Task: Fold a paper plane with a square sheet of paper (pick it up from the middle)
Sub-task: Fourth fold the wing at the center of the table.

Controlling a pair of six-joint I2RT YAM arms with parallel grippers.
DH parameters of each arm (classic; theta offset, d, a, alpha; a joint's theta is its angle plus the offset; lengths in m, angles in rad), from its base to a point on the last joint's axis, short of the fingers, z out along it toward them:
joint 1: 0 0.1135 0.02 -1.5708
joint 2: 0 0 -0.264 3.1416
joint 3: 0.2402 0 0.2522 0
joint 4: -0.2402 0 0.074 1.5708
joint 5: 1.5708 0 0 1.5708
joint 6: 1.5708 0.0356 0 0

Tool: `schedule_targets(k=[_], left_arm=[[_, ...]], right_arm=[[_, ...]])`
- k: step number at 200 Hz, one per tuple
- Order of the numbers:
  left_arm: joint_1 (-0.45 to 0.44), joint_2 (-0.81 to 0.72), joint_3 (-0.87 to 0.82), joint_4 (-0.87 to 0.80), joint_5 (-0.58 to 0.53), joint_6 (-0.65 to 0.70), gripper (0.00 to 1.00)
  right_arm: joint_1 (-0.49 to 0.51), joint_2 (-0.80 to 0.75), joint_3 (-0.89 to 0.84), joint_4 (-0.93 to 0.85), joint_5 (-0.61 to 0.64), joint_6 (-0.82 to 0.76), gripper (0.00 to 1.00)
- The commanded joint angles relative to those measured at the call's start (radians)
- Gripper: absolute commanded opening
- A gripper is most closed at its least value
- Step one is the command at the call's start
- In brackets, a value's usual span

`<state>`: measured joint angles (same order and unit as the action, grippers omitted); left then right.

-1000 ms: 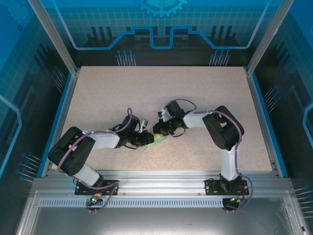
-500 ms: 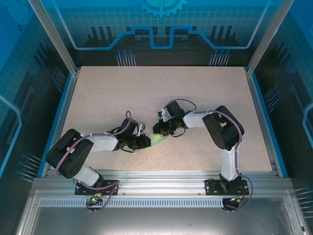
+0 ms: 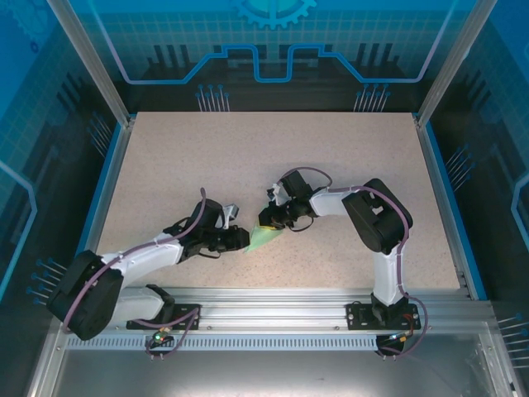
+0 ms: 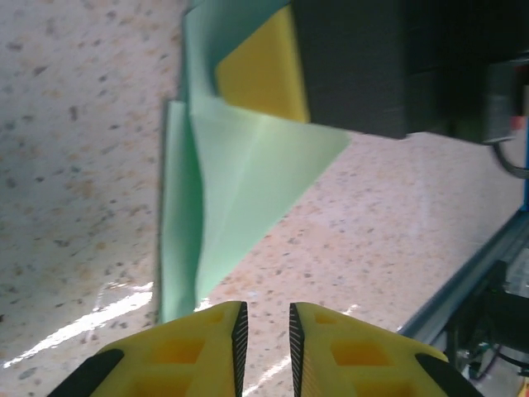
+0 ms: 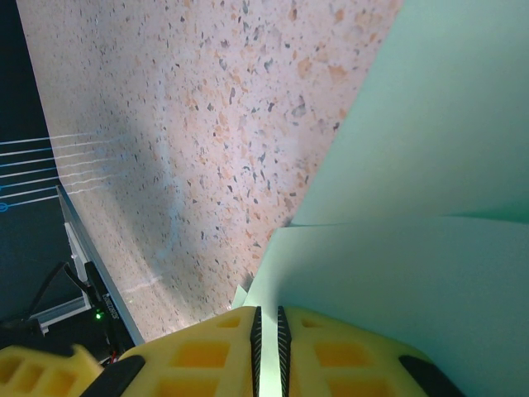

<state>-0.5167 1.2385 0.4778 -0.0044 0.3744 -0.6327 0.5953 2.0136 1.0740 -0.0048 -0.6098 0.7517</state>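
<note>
The paper plane (image 3: 266, 236), thin mint-green paper creased into layered triangular flaps, lies low on the speckled table (image 3: 248, 149) near its centre. The right gripper (image 5: 267, 318) presses the paper down, likely to steady it for creasing. The left gripper (image 4: 264, 318) hovers at its pointed end, its 2 yellow fingers narrowly apart around nothing.
</note>
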Motion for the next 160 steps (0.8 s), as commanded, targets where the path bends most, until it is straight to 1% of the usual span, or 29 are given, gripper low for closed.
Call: schedule_targets(k=[1,20,40,54,84,110,160], left_arm=[[0.008,0.004,0.028,-0.006,0.078,-0.021,0.25],[0.005,0.056,0.032,0.028,0.137,-0.021,0.26],[0.001,0.097,0.023,0.087,0.162,-0.034,0.26],[0.001,0.124,0.029,0.096,0.165,-0.032,0.28],[-0.002,0.169,0.051,0.097,0.162,-0.02,0.29],[-0.008,0.199,0.081,0.042,0.131,0.012,0.29],[-0.011,0.263,0.106,-0.001,0.107,0.049,0.29]], right_arm=[[-0.003,0.065,-0.042,-0.075,0.092,-0.023,0.16],[-0.003,0.065,-0.043,-0.076,0.096,-0.023,0.16],[-0.003,0.065,-0.046,-0.076,0.096,-0.021,0.16],[-0.003,0.066,-0.045,-0.077,0.096,-0.022,0.16],[-0.003,0.065,-0.045,-0.078,0.097,-0.023,0.16],[-0.003,0.066,-0.044,-0.078,0.098,-0.022,0.16],[-0.004,0.068,-0.045,-0.078,0.101,-0.02,0.16]])
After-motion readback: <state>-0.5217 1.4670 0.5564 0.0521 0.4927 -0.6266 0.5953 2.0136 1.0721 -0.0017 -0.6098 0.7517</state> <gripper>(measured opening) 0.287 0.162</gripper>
